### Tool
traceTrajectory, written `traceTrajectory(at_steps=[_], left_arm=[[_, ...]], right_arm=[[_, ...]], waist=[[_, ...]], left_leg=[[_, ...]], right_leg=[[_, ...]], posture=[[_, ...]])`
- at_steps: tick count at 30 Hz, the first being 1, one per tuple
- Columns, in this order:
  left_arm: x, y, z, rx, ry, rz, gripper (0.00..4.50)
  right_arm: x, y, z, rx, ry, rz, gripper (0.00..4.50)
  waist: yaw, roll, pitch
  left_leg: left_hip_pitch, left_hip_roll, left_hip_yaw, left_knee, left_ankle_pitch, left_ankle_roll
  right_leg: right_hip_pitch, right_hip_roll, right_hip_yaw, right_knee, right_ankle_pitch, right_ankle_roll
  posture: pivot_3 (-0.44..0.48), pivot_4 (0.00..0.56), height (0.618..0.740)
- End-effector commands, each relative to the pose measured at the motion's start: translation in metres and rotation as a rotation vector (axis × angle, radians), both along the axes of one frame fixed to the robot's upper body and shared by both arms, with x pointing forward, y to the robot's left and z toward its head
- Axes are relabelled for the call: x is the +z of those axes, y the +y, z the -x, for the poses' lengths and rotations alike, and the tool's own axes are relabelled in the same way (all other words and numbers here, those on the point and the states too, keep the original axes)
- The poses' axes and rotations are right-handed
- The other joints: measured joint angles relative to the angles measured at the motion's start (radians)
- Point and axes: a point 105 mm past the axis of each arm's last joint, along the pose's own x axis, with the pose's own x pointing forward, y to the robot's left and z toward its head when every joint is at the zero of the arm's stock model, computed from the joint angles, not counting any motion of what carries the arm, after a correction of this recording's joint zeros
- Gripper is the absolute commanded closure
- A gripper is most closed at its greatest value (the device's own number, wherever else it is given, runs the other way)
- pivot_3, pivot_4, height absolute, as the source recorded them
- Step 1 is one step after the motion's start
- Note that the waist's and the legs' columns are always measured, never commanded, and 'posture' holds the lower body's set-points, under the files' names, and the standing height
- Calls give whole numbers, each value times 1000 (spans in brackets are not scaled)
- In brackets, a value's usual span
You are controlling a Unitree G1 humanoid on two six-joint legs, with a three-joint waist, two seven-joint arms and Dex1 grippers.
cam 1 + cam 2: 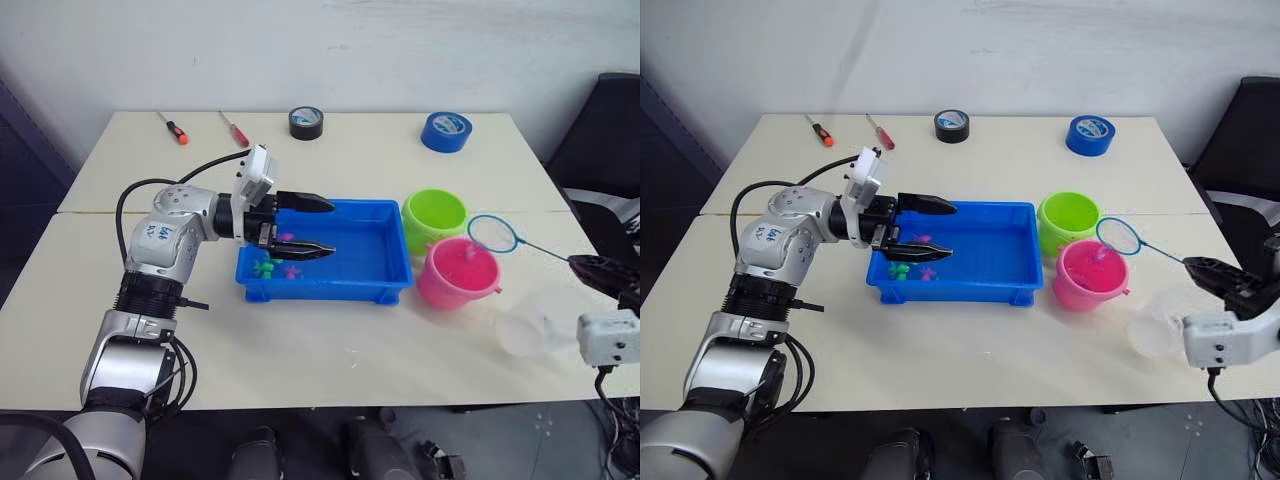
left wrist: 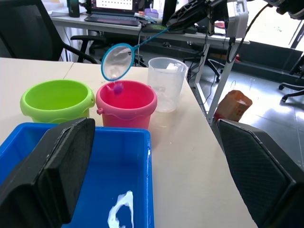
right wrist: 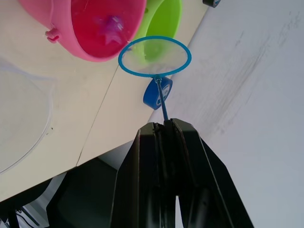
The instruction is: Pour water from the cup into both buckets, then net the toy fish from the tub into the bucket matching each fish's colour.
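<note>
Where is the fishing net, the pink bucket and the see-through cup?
net (image 1: 494, 233), left eye view, on its mesh.
pink bucket (image 1: 457, 285), left eye view, on its outer wall.
cup (image 2: 165, 88), left wrist view, on its clear side.

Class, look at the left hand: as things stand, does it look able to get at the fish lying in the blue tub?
Probably yes: the left hand hangs open over the tub, high above the fish, with nothing between.

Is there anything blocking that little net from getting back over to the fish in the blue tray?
Partly. The net, clamped in the right gripper, hangs above the pink bucket. That bucket and the green bucket stand between it and the tub, so it must pass over them. The left gripper, open, hovers over the fish.
</note>
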Motion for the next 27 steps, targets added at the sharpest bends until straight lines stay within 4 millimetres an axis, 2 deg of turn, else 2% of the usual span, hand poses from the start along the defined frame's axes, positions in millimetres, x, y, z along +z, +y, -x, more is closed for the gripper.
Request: traceTrajectory(at_steps=[1,2,5,9,13,15,17,20,23,27], left_arm=[[9,1,0,7,-54,10,17],[9,1,1,6,-54,11,17],[9,1,1,4,-55,10,17],[3,7,-3,27,-59,-16,17],[-12,30,-18,148,-23,-50,17],[-15,40,-19,180,-1,-50,17],[-20,53,-19,220,13,-68,17],[-28,77,-19,310,24,-93,17],[-31,94,-15,378,32,-103,17],[-32,112,-5,449,36,-119,17]], right_arm=[[-16,12,7,61,74,6,4500],[-16,11,7,56,78,0,4500],[3,5,0,3,-9,-73,4500],[18,8,-2,-10,-30,-198,4500],[39,26,-16,-25,6,-611,4500],[45,36,-25,-30,39,-753,4500],[41,54,-34,-24,163,-929,4500],[21,88,-50,-44,416,-1151,4500],[7,113,-65,-85,575,-1251,4500],[-8,136,-77,-153,765,-1336,4500]], waist=[[0,0,0],[0,0,0],[-3,0,0],[-3,0,0],[-8,0,0],[-14,0,0],[-14,0,0],[-21,-1,0],[-26,-1,0],[-26,-1,1]], left_leg=[[0,0,0,0,0,0],[0,0,0,0,0,0],[1,0,2,1,0,0],[3,0,3,1,0,0],[4,1,4,0,0,0],[4,2,4,1,0,0],[4,2,4,1,0,0],[3,2,3,1,0,0],[2,2,3,1,0,0],[-1,2,1,1,0,0]], right_leg=[[0,0,0,0,0,0],[0,0,0,0,0,0],[0,-1,2,0,0,1],[1,0,2,2,0,1],[1,0,4,2,0,1],[1,0,4,3,1,1],[1,0,3,4,0,1],[-1,-1,3,5,0,0],[-2,-2,2,6,0,0],[-4,-4,0,6,0,-1]], posture=[[0,150,740],[0,150,740],[0,150,740],[0,150,740],[0,150,740],[0,150,740],[0,150,740],[0,150,740],[0,150,740],[0,150,740]])
